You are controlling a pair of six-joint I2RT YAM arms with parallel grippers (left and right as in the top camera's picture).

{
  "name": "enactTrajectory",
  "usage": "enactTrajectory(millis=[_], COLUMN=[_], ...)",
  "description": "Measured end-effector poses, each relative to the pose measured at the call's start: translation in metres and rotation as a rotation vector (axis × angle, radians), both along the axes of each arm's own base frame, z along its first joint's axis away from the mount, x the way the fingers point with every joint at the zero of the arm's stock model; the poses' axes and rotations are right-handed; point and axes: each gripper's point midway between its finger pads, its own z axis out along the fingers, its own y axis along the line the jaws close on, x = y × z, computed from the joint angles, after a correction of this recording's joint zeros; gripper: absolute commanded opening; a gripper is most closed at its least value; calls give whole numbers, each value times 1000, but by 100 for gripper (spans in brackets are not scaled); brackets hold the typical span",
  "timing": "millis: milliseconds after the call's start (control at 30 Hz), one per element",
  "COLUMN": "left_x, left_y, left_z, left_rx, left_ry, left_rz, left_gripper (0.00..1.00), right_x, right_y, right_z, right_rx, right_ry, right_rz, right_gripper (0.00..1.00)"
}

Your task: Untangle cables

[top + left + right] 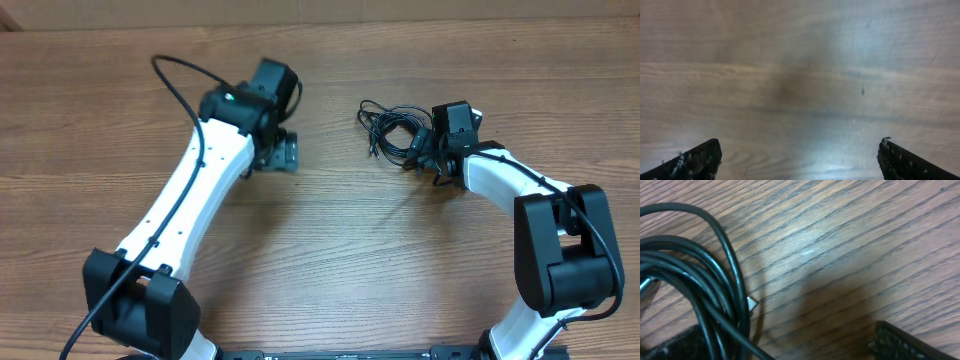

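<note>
- Left hand (799, 145): fingers wide apart over bare worktop (790, 60), holding nothing.
- Right hand (782, 332): fingers apart, not clamped.
- Cables (700, 280): bunched in loose loops on the worktop, at one right-hand finger, well apart from the left hand.

Overhead view is bright and even, sharp except for my blurred left gripper; my arms drop only faint soft shadows on the table (330, 250). Left wrist view is soft over the table, the wood grain smeared, with a dark shadow blotch at centre and pale bluish glare at 6 o'clock. My fingertips (695, 160) at 7 and 5 o'clock are sharp. Right wrist view is crisper — cables (700, 280) at 9 o'clock show thin highlights, there is sheen on the grain near 12, and shadow darkens 5 o'clock.
</note>
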Motion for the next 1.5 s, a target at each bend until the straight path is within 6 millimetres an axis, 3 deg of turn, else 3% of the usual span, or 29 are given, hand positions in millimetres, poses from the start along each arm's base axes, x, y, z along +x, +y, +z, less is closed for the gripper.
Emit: enactTrajectory(millis=[133, 333, 767, 933, 1000, 1167, 1200, 1300, 1367, 1433, 1500], left_x=[18, 27, 41, 43, 43, 41, 41, 42, 42, 43, 44], left_y=[11, 13, 8, 8, 8, -1, -6, -19, -30, -51, -74], left_z=[22, 25, 31, 32, 32, 30, 30, 30, 27, 18, 6], left_rx=[-26, -36, -59, -61, -62, -108, -134, -202, -249, -313, -362], left_ry=[-74, -105, -169, -176, -176, -161, -155, -150, -136, -100, -69], left_rz=[43, 55, 55, 55, 55, 38, 28, -7, -35, -103, -165], left_gripper=[100, 100, 100, 100, 100, 89, 77, 40, 30, 38, 66], right_x=[0, -19, -57, -40, -40, -41, -42, -46, -49, -53, -55], right_y=[-1, -3, 31, 38, 36, -6, -24, -50, -64, -73, -74], right_z=[0, -1, 8, 45, 49, 50, 49, 49, 48, 45, 39], right_rx=[-4, -16, 176, 202, 205, 226, 231, 244, 252, 256, 259], right_ry=[1, 114, 326, 318, 327, 345, 349, 358, 360, 366, 368], right_rz=[-1, 11, 168, 178, 171, 59, 12, -61, -100, -126, -129], right_gripper=[100, 100, 100, 100, 100, 100, 100, 100, 100, 99, 99])
